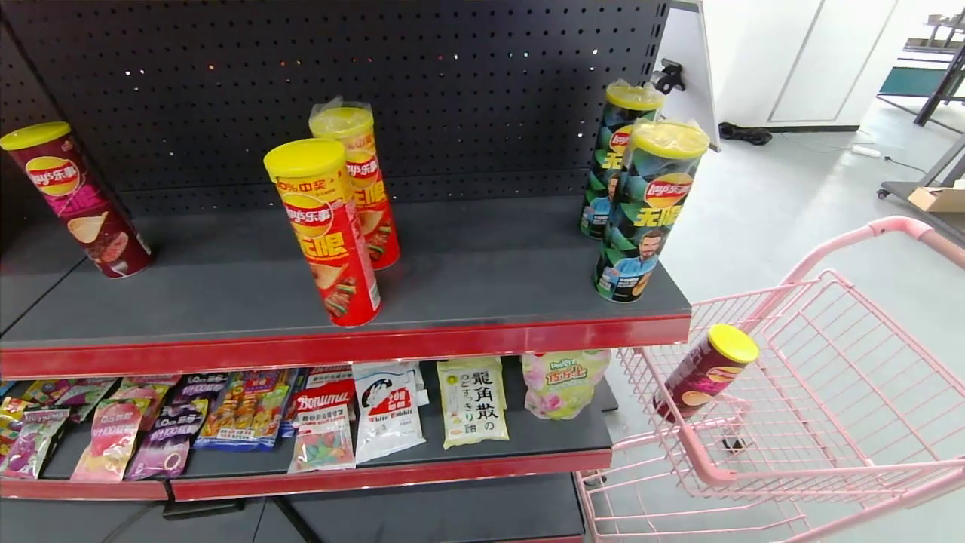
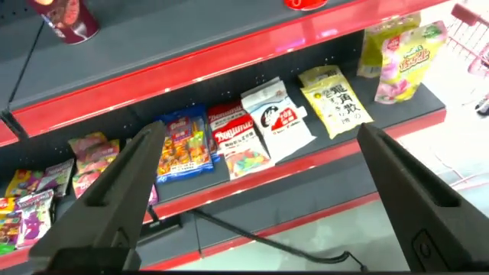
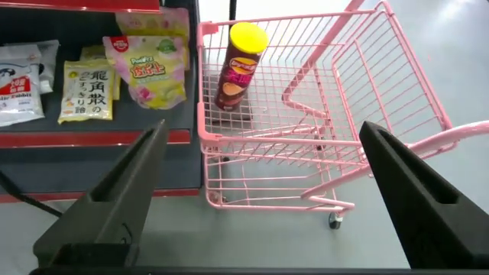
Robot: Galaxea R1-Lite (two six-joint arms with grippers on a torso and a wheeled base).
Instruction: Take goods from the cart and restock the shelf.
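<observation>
At the shelf's (image 1: 467, 264) right end we logged one maroon can (image 1: 705, 371) left in the pink cart (image 1: 844, 246), leaning lid-up in the basket corner nearest the shelf. We noted the right gripper (image 3: 261, 130) above and short of the cart, fingers wide apart, holding nothing; the can lay beyond and below it, well apart. We found the left gripper (image 2: 260, 130) facing the lower tier's bags (image 2: 179, 145), likewise spread and empty. We judged the step to be the pick from the cart, not yet begun. Next, the right arm must drop into the basket, straddle the tilted can's body and close. Likely slot: beside the twin (image 1: 75, 200) on the upper tier's left.
</observation>
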